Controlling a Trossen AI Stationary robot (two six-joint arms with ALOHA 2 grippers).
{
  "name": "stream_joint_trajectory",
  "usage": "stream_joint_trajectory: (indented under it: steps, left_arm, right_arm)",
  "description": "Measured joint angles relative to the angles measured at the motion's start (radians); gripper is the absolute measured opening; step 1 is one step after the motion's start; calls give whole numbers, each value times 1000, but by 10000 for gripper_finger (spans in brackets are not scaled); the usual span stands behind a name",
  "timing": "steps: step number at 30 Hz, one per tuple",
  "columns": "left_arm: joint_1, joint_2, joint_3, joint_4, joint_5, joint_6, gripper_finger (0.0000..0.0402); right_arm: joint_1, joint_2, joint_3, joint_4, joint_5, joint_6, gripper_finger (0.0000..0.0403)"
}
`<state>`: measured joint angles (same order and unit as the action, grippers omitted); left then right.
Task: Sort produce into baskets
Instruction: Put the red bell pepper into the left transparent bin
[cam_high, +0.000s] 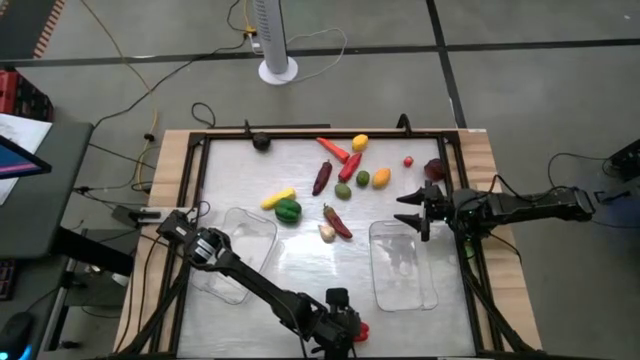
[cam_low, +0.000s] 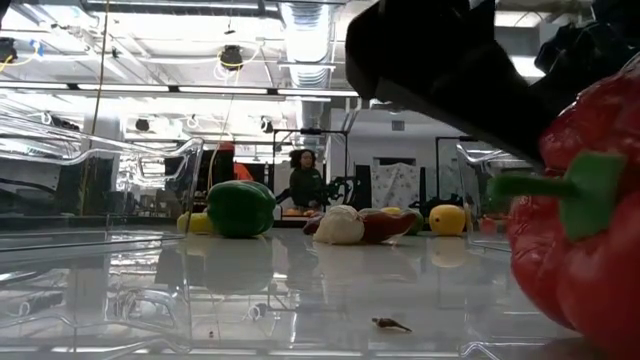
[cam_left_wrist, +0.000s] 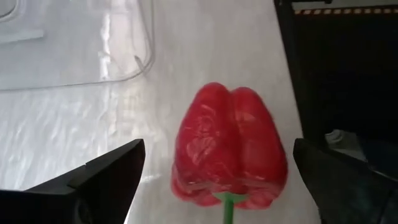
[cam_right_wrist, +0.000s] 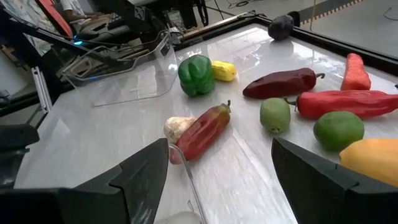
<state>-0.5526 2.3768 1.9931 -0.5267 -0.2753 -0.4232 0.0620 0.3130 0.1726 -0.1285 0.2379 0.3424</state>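
High view: the left gripper (cam_high: 350, 330) sits at the tabletop's near edge, over a red pepper (cam_high: 361, 329). The right gripper (cam_high: 412, 211) hovers near the right edge, beside the right tray (cam_high: 402, 266). The left tray (cam_high: 238, 252) lies toward the left edge.

Low view: the red pepper (cam_low: 580, 230) rests on the tabletop.

Left wrist view: jaws spread wide, flanking the pepper (cam_left_wrist: 229, 146) without contact.

Right wrist view: jaws open, holding nothing; loose produce lies beyond.

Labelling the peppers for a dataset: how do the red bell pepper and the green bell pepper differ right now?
The red bell pepper lies at the table's near edge between the open fingers of the left gripper; the green bell pepper sits mid-table beside a yellow piece, with no gripper near. Red looks larger. Both lie outside the trays.
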Motion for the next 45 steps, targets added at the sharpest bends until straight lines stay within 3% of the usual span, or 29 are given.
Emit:
stream_joint_trajectory:
  steps: [6, 16, 22, 27, 31, 38, 45]
  left_arm:
    - [3, 15, -4, 3, 10, 29, 350]
    - [26, 15, -4, 10, 34, 16, 239]
    - [51, -53, -4, -60, 45, 12, 238]
    - [50, -173, -4, -317, -116, -15, 241]
    - [36, -284, -3, -591, -252, -142, 242]
    - [-33, -404, -89, -1023, -367, -506, 242]
    - [-69, -561, -393, -1029, -300, -730, 243]
  right_arm:
    - [0, 0, 0, 0, 0, -1, 310]
    - [0, 0, 0, -3, 0, 0, 310]
    - [0, 0, 0, -7, 0, 5, 310]
    - [0, 0, 0, -10, 0, 6, 310]
    - [0, 0, 0, -15, 0, 6, 310]
    - [1, 0, 0, -24, 0, 21, 310]
    - [1, 0, 0, -22, -1, 25, 310]
